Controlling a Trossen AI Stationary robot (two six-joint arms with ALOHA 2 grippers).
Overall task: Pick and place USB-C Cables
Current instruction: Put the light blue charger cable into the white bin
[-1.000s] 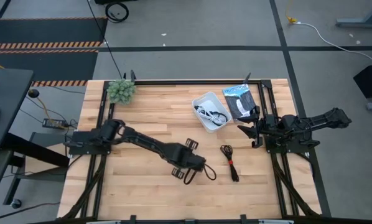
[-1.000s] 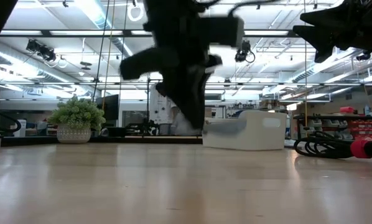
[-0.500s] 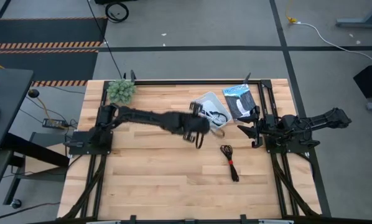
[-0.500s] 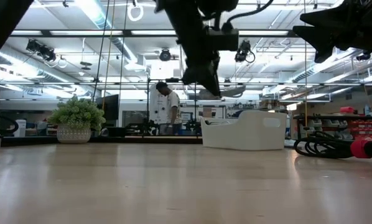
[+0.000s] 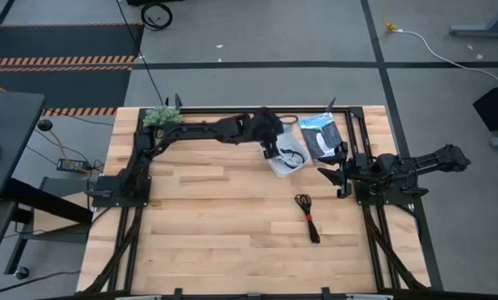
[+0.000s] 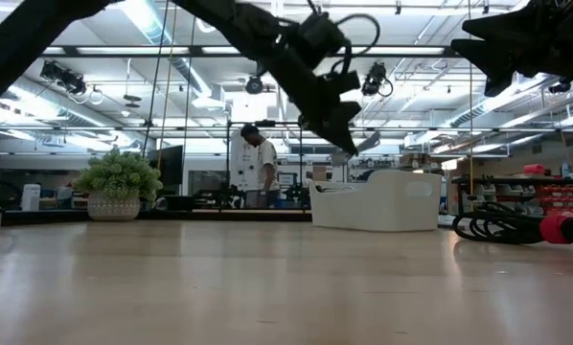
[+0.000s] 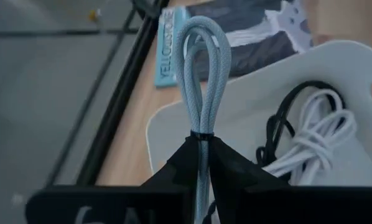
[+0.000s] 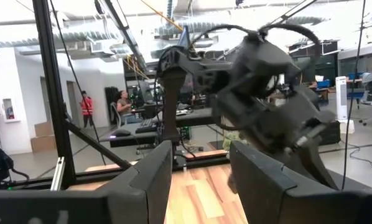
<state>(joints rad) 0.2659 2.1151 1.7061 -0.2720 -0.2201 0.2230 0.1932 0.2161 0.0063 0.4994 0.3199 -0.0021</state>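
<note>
Since a second ago the left gripper (image 5: 279, 152) has swung from the table's near middle to above the white tray (image 5: 273, 165) at the far right. Its fingers pinch the light blue cable (image 7: 201, 74), the arm stretched along the far edge. The right gripper (image 5: 326, 173) waits at the right, fingers spread.

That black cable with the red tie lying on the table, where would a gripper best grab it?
Probably at the red tie, the middle of the black cable, where the strands are bunched. It lies flat and long on bare wood, so coming straight down with fingers across its narrow width looks best. The right gripper waits nearby.
</note>
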